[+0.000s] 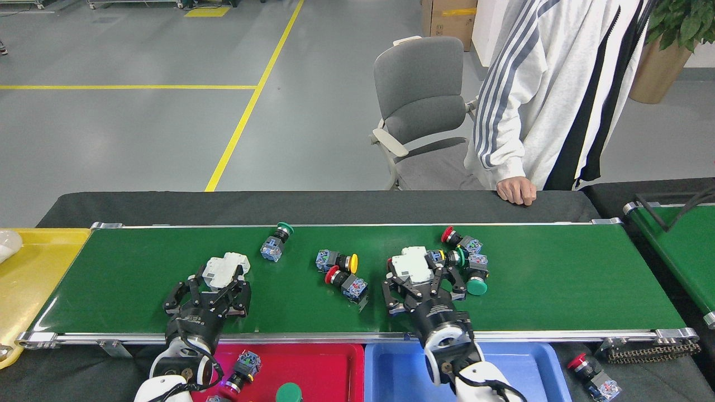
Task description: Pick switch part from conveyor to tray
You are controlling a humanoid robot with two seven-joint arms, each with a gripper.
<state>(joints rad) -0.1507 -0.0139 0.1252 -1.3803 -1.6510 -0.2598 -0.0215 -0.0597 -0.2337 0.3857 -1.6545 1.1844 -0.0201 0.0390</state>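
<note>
The conveyor (558, 290) runs across the view with several switch parts on it. A white block-shaped switch part (225, 267) lies at the left. My left gripper (218, 281) sits over its near end, closed. A second white switch part (410, 263) lies right of centre. My right gripper (424, 277) straddles its near end, closed. The fingers grip both parts. A red tray (324, 363) and a blue tray (519, 368) sit below the belt's near rail.
Push-button parts lie on the belt: a green-capped one (273, 243), a yellow one (338, 261), a red one (346, 282) and a cluster (466, 262). A person's hand (516, 191) rests on the far table edge. A yellow tray (33, 268) stands at left, a narrower belt (678, 251) at right.
</note>
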